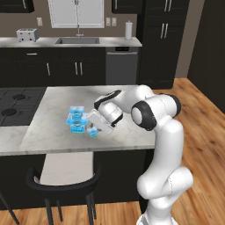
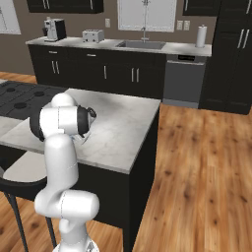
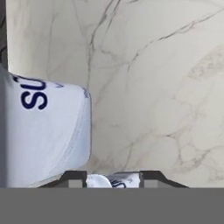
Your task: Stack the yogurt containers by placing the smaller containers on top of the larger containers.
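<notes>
where the fingers (image 3: 112,180) meet, tiny cup (image 3: 112,180), seemingly upright

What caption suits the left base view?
White arm's hand reaching the tiny blue yogurt cup beside two stacked cups on the marble island.

obstacle: stacked blue cups (image 1: 77,119) left of hand (image 1: 93,130) | free: bare marble island top (image 1: 57,99) beyond

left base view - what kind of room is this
A home kitchen, rendered rather than real. A sink sits in the back counter under a window, a black stovetop is set in the marble island, and dark cabinets line the wall.
</notes>
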Available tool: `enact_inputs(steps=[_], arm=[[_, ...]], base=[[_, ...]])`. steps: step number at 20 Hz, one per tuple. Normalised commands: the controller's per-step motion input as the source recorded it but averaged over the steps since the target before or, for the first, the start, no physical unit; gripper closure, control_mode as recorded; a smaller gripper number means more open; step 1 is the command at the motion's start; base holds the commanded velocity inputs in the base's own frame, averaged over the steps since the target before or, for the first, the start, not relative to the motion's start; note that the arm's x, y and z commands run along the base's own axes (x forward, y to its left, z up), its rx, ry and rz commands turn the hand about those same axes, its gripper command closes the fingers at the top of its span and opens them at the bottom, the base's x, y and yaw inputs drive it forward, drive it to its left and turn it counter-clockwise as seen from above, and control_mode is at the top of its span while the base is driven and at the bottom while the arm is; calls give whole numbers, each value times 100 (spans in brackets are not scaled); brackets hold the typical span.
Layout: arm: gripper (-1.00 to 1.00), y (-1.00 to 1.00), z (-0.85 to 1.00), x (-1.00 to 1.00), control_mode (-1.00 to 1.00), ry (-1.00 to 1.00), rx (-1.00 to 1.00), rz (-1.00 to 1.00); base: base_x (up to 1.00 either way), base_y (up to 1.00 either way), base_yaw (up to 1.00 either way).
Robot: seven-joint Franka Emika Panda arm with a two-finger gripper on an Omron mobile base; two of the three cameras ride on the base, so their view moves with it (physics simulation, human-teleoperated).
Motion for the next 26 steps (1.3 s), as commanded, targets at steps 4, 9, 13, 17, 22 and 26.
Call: enact_inputs(steps=[4,9,13,17,22,26], arm=[[100,-21,-27,0,-100,0,0,0],[100,-19,-28,0,-100,0,0,0],[100,-21,-29,0,-100,0,0,0],[100,-23,-24,0,-100,0,0,0],[100,-33,-4,0,-100,0,0,0],[100,-41,0,0,-100,0,2,0]], base=[[0,0,0],[0,0,0],[0,0,0],[0,0,0],[0,0,0],[0,0,0]])
